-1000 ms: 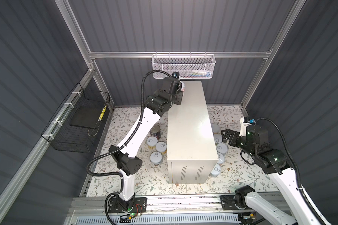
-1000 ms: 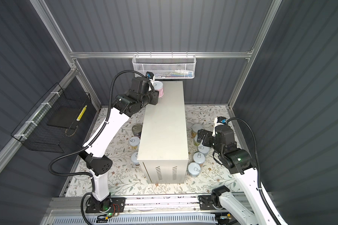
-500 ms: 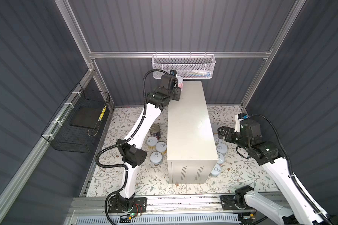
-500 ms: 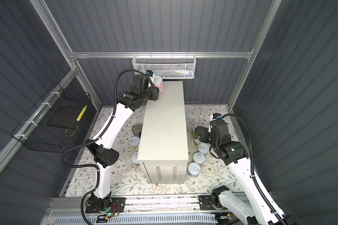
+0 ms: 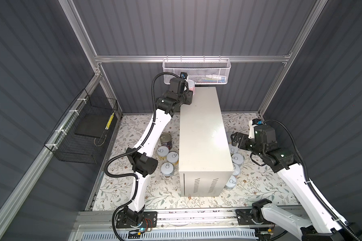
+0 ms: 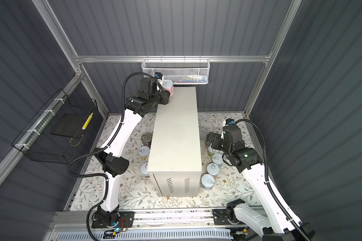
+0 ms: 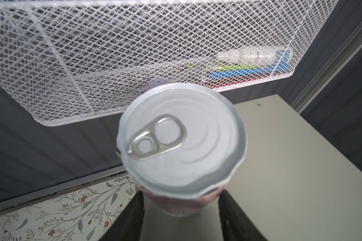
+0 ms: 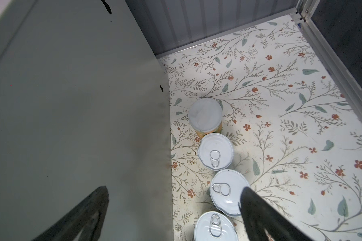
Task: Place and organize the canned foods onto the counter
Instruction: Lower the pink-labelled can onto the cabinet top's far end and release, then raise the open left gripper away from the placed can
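Note:
A pink-labelled can [image 7: 182,141] with a silver pull-tab lid is at the far left corner of the cream-white counter [image 5: 203,135] [image 6: 176,133]. My left gripper [image 7: 180,200] is shut on it, a dark finger on each side of its lower body. Both top views show this can [image 5: 191,88] [image 6: 168,86] just under the mesh basket. My right gripper [image 8: 174,188] is open and holds nothing. It hangs beside the counter's right wall, over a row of tins [image 8: 215,151] on the floor. A taller dark can [image 5: 166,140] and three small tins [image 5: 172,157] stand left of the counter.
A white mesh basket [image 5: 196,71] with markers hangs on the back rail, close above the held can. A black wire basket [image 5: 86,133] hangs on the left wall. More tins [image 6: 212,169] line the floral floor along the counter's right side.
The left arm has carried the pink can a little farther back along the counter's left edge. The right gripper has moved inward toward the counter's right side, still open.

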You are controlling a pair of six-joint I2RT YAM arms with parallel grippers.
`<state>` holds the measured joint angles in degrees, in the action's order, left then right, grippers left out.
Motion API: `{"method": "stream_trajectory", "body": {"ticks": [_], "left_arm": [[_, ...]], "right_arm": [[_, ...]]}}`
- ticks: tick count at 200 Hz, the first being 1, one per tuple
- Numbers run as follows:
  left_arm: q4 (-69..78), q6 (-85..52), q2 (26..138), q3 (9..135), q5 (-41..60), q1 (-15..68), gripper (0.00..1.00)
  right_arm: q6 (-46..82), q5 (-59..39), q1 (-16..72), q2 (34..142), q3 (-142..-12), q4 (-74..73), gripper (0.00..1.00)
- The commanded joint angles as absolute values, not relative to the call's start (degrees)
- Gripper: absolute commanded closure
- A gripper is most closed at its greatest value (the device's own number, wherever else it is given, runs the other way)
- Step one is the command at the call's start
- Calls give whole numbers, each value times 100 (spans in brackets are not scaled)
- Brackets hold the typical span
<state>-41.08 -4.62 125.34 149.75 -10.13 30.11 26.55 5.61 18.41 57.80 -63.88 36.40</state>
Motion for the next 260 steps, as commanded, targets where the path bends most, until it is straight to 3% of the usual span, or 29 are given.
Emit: {"method": "stream_trajectory", "body": {"ticks": [1, 78, 124, 141, 178, 260], "left_arm": [[-3929, -356, 12660, 15215, -681, 2931, 42], [-4025, -196, 12551, 15077, 16, 2691, 37], [-4311, 148, 11787, 14653, 213, 2685, 14], [-4445, 239, 11385, 14368, 167, 2689, 10], [-4735, 232, 10858, 14107, -437, 2673, 16], [-3970, 13, 11452, 14283, -1115, 2497, 20]], "right_arm": [[2628, 536, 1828, 5801, -6639, 3583, 1], [2777, 609, 1910, 5674, -6705, 3732, 1], [2741, 1045, 1907, 5608, -6376, 3874, 1], [2809, 1021, 1899, 5511, -6225, 3934, 1], [2923, 1020, 1898, 5099, -6047, 4104, 1], [2736, 1289, 1890, 4880, -6463, 4326, 1]]}}
